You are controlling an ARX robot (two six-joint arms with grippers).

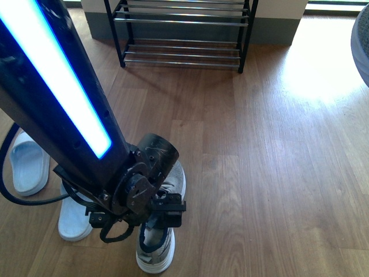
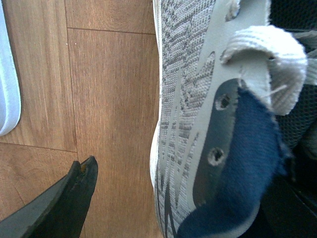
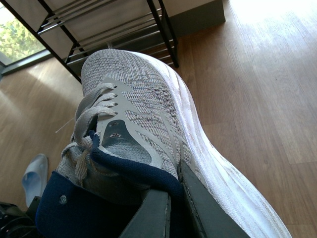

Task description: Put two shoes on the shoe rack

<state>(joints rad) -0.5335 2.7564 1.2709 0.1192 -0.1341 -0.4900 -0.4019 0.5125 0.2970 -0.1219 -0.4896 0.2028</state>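
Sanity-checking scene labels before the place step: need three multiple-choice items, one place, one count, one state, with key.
1. Where is the black-framed shoe rack with chrome rods in the front view?
A. Far ahead of the robot
B. Right beside the slippers
C. Behind the robot

2. How many white slide slippers lie on the wooden floor?
A. One
B. Two
C. Four

3. What is the right tool doing?
A. Open and empty
B. Shut on a grey knit sneaker with a white sole
C. Resting on the rack

Key:
1 A, the rack stands at the far end of the floor.
2 B, two lie side by side on the floor's left part.
3 B, it clamps the sneaker at its heel opening.
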